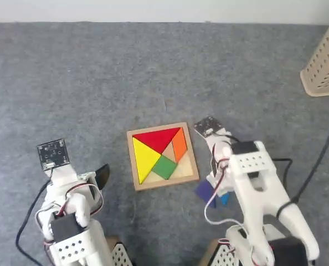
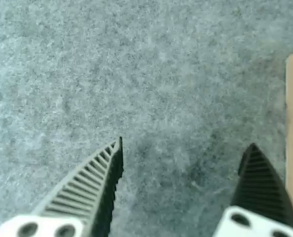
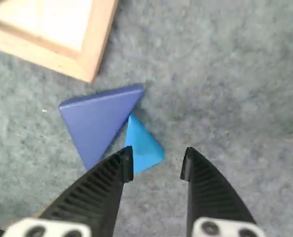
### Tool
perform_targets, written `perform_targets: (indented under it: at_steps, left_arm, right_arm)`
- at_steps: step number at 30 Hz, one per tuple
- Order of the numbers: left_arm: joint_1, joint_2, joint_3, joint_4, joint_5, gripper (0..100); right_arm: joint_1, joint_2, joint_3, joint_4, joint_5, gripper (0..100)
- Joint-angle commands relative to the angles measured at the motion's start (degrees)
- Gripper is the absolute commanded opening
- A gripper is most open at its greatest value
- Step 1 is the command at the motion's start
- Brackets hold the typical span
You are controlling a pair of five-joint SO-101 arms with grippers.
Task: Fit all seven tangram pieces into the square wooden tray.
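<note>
The light blue triangle (image 3: 142, 145) is found on the carpet (image 3: 235, 74) just ahead of the right gripper (image 3: 158, 159), whose fingers are held apart, and is touched by the dark blue triangle (image 3: 98, 118) beside the tray (image 3: 94, 54), well away from the left gripper (image 2: 186, 144), also spread wide.

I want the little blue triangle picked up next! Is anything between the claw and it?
Nothing visible is in the way. The right claw hangs open right by the little blue triangle. The bigger blue triangle lies against its far side, toward the tray, not between claw and piece.
</note>
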State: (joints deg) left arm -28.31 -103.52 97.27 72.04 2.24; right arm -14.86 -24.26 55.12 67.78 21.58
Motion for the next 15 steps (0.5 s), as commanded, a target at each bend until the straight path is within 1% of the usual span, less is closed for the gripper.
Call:
perform_targets:
  at_steps: [1,4,11,15]
  left_arm:
    - [-0.26,-0.79,-0.75,0.35,-0.09,35]
    - [-0.26,-0.79,-0.75,0.35,-0.09,35]
    - [-0.26,-0.79,-0.75,0.35,-0.09,35]
    - [-0.26,-0.79,-0.75,0.35,-0.09,35]
  right_arm:
    - [0.22,-5.41,1.93,-1.45,-0.44,16.9]
    - [-0.13,-4.62,1.93,-1.36,-0.35,17.0]
    - [-6.81,1.36,2.02,-2.95,-0.97,17.0]
    - [-4.88,6.11,2.02,-5.49,-2.11,17.0]
